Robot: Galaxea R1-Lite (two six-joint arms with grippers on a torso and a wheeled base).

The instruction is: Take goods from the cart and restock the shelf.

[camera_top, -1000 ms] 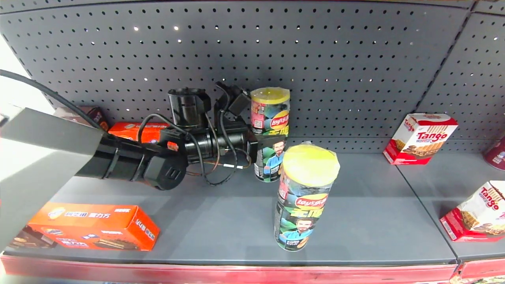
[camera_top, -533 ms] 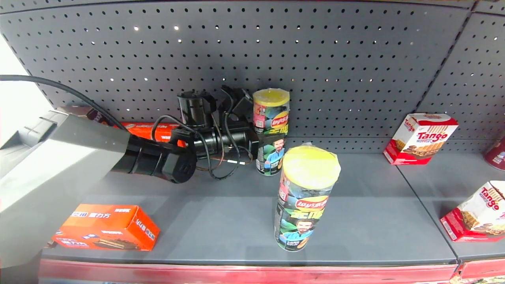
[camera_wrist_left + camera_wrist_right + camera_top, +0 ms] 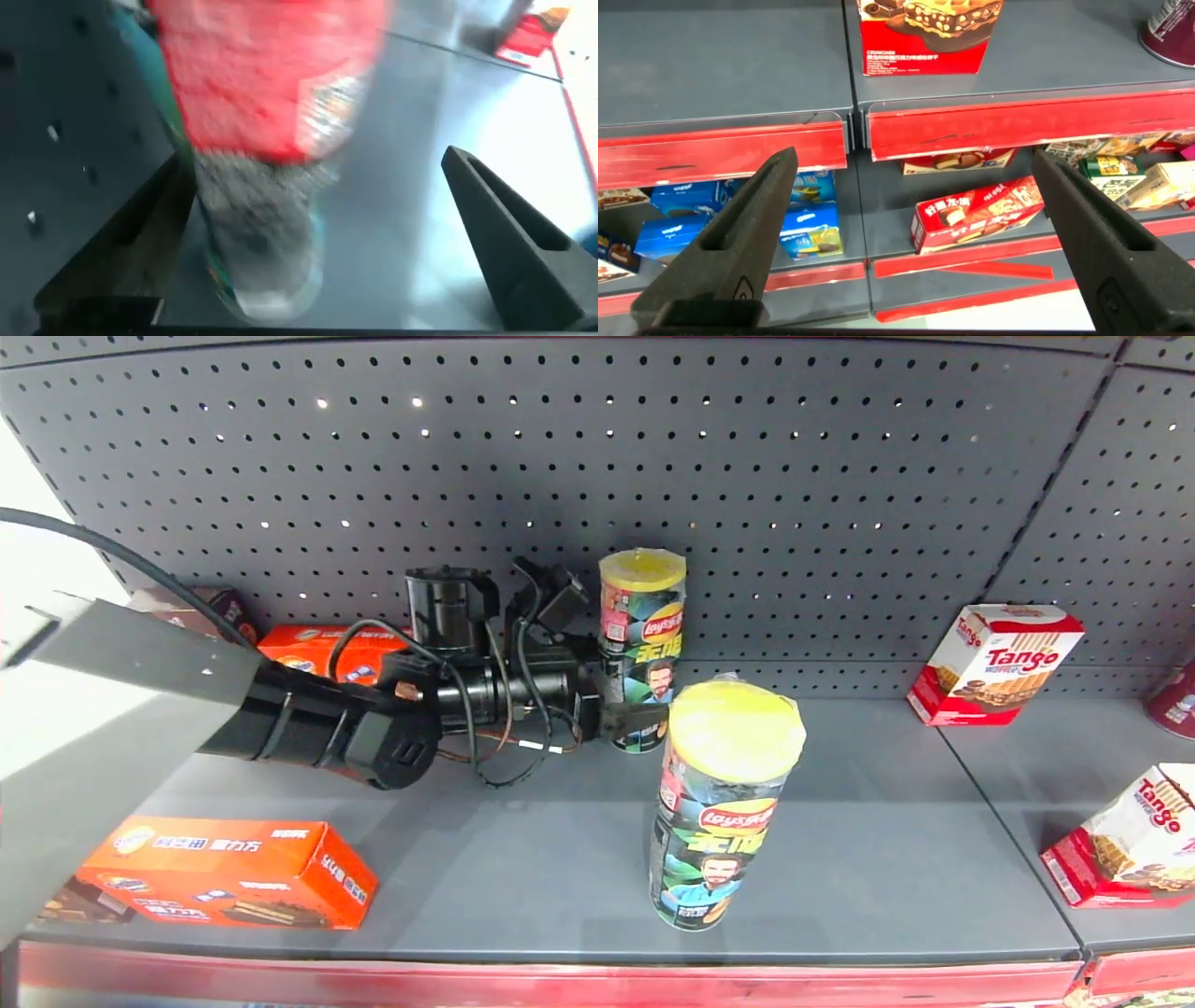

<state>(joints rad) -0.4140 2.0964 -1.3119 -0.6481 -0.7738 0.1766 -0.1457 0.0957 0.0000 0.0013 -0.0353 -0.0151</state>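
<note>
Rear chip can (image 3: 642, 635) upright at back of shelf (image 3: 887, 859), near pegboard (image 3: 747, 476). Long axis vertical, yellow lid up. I see left end effector (image 3: 627, 719) spread wide around its lower half, not clamping, coming in level from the left. Second can (image 3: 719, 803) stands nearer front, apart. Right end effector (image 3: 915, 159) also spread, facing lower shelves. I judge left arm nearer.

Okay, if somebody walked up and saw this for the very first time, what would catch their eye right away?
Most likely the left gripper, reaching in across the grey shelf with its fingers open on either side of the rear chip can by the pegboard. Next, the front chip can with its yellow lid, upright mid-shelf, and the orange box lying at the front left.
</note>
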